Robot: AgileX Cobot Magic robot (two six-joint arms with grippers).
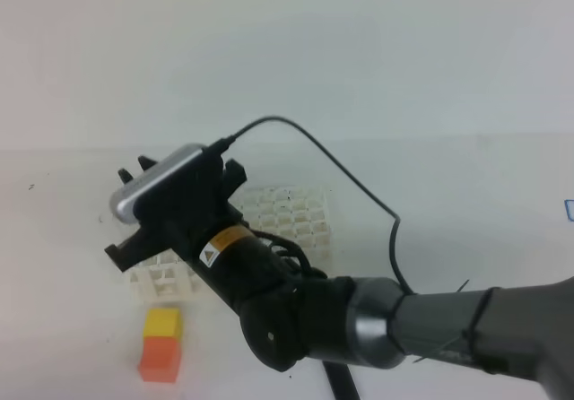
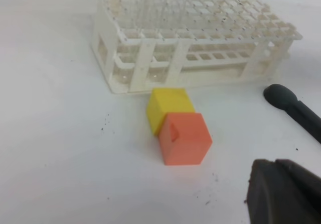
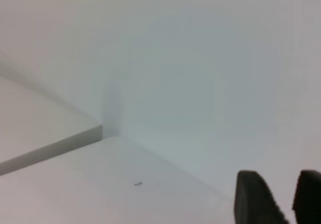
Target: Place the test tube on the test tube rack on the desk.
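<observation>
The white lattice test tube rack [image 1: 296, 216] stands on the white desk [image 1: 63, 328]. In the left wrist view the rack [image 2: 210, 58] holds several thin clear test tubes [image 2: 160, 3] upright in its back left holes. My right gripper [image 1: 143, 163] reaches across and hovers above the rack's left end, pointing at the back wall. In the right wrist view its fingertips [image 3: 287, 199] stand almost together, with nothing visible between them. My left gripper [image 2: 275, 184] is a dark mass low at the front right, fingers together and empty. It is hidden in the exterior high view.
An orange and yellow block [image 1: 161, 342] sits just in front of the rack's left end; it also shows in the left wrist view [image 2: 178, 128]. A black rod with a round end [image 2: 296, 108] lies right of the block. The right arm's cable [image 1: 359, 185] loops over the rack.
</observation>
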